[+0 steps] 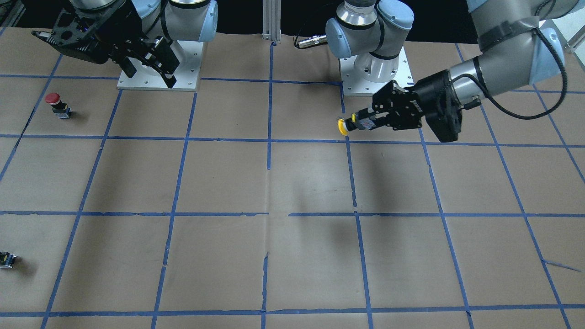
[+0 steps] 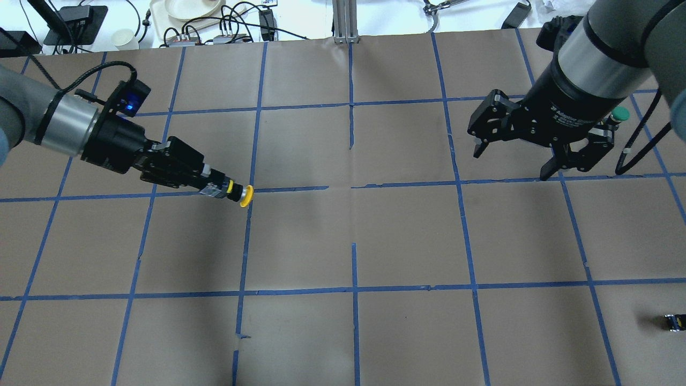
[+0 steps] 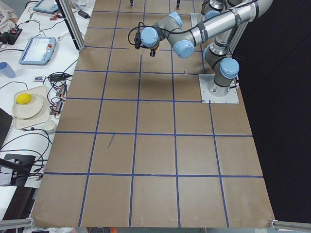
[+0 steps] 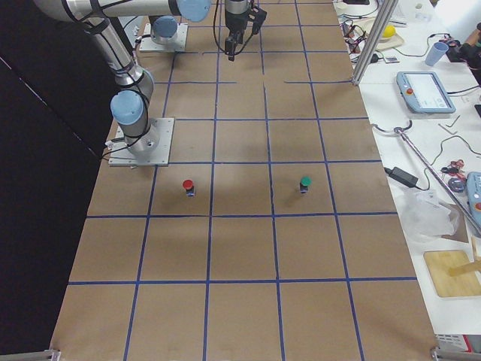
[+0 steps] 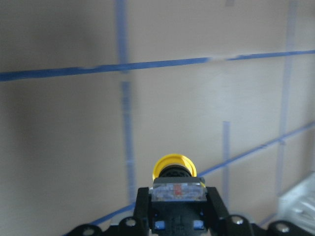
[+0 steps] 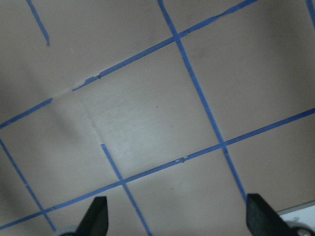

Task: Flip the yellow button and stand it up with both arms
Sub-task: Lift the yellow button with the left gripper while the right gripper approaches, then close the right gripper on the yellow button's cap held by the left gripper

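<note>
Overhead exterior, largest first: counter [image 2: 407, 241], covered in brown paper and ruled into squares with blue tape [image 2: 353, 321]. Then left arm [image 2: 32, 115], stretched low over the left half, wrist tilted about halfway down. Right arm [image 2: 605, 48], coming in over the right half, wrist turned down.

Left gripper [image 2: 213, 188]: jaws narrow, clamped on the black-and-silver body of the yellow button [image 2: 245, 195]. Held clear of the paper and lying sideways, cap pointing toward the right end, left of the counter's centre line and well in from every edge. Same grip in the left wrist view: yellow cap sticking out past the jaws, silver body pinched between them.

Right gripper [image 2: 510, 164]: jaws spread wide, with only bare paper between them in the right wrist view, tips pointing down, raised off the surface. Well apart from the yellow button.

Smaller things: red button [image 1: 54, 98], upright with cap up, on the right half near the robot-side edge. Green button [image 4: 305, 181], upright too, level with the red one along the counter but nearer the operators' edge.
</note>
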`<state>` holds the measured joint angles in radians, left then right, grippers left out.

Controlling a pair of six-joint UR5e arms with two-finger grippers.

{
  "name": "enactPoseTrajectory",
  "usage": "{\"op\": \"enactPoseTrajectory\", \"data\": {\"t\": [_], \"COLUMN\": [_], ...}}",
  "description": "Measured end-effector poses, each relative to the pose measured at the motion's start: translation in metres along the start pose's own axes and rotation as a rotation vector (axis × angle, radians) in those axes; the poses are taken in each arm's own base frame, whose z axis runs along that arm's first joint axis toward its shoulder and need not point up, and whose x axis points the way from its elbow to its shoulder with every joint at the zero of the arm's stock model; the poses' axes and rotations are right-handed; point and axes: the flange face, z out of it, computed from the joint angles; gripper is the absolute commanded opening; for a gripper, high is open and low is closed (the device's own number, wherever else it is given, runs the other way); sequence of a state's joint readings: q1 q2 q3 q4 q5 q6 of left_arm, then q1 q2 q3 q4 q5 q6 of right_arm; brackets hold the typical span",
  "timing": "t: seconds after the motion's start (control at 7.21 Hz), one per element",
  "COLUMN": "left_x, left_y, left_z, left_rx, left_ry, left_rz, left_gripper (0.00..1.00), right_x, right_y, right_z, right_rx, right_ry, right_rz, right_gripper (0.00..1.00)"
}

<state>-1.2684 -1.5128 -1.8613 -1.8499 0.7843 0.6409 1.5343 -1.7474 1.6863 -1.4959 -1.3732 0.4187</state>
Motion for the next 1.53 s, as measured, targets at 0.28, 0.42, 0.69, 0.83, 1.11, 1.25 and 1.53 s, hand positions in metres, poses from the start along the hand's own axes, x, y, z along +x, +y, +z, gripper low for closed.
{"op": "enactPoseTrajectory", "data": {"t": [0.28, 0.42, 0.69, 0.83, 1.11, 1.25, 1.53], "left_x": [0.076, 0.100, 0.125, 0.135, 0.144, 0.146, 0.147], "left_y": [0.018, 0.024, 0.026, 0.029, 0.029, 0.027, 0.026], "left_z": [0.051, 0.066, 0.077, 0.081, 0.088, 0.088, 0.088], "left_rx": [-0.004, 0.004, 0.039, 0.045, 0.055, 0.062, 0.077], "left_ry": [0.254, 0.337, 0.451, 0.484, 0.530, 0.545, 0.567], "left_rz": [-0.008, -0.003, -0.008, -0.002, -0.003, -0.006, -0.010], "left_gripper": [0.20, 0.20, 0.19, 0.19, 0.19, 0.19, 0.19], "right_x": [-0.010, -0.007, -0.004, -0.002, 0.008, 0.013, 0.017], "right_y": [-0.014, -0.025, -0.035, -0.029, 0.010, 0.029, 0.045], "right_z": [-0.006, -0.013, -0.027, -0.029, -0.019, -0.010, -0.008], "right_rx": [-0.113, -0.190, -0.325, -0.357, -0.396, -0.411, -0.429], "right_ry": [-0.217, -0.351, -0.540, -0.565, -0.578, -0.587, -0.595], "right_rz": [0.260, 0.397, 0.580, 0.624, 0.677, 0.689, 0.729], "right_gripper": [1.00, 1.00, 1.00, 1.00, 1.00, 1.00, 1.00]}}
